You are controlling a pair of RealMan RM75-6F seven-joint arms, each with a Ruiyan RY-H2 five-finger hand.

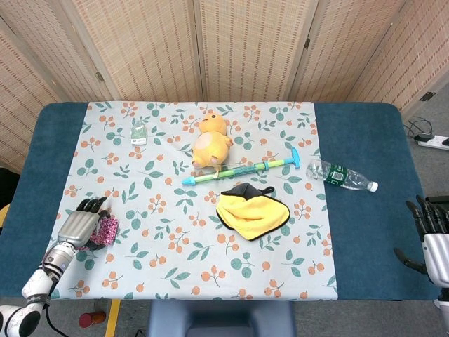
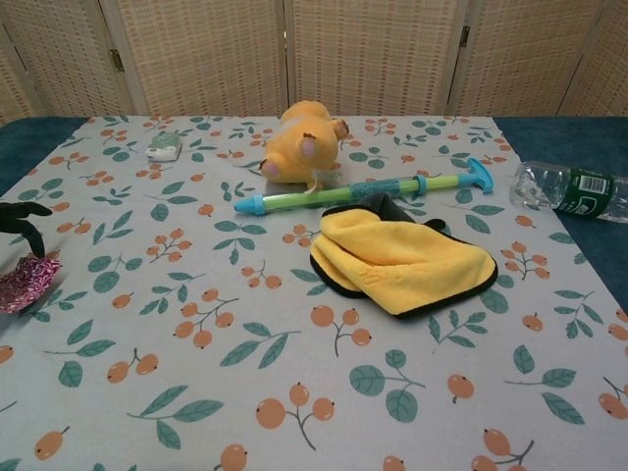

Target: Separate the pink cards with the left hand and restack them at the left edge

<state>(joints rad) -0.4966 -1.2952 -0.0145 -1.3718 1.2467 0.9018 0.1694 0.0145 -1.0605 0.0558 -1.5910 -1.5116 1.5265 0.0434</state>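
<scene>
Head view: glittery pink card stack near left edge of floral tablecloth, at about eight o'clock from yellow plush toy. Grey-and-black left hand touching stack, stack lying at three o'clock from it; actual grip cannot tell. Right hand far off, fingers spread, holding nothing

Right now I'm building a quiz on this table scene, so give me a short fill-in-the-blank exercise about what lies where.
1. The left hand rests on the ___ cards.
2. The plush toy is ___ in colour.
3. The water squirter lies between the plush toy and the folded ___.
4. The plastic bottle lies on its ___.

Missing words: pink; yellow; cloth; side
</scene>
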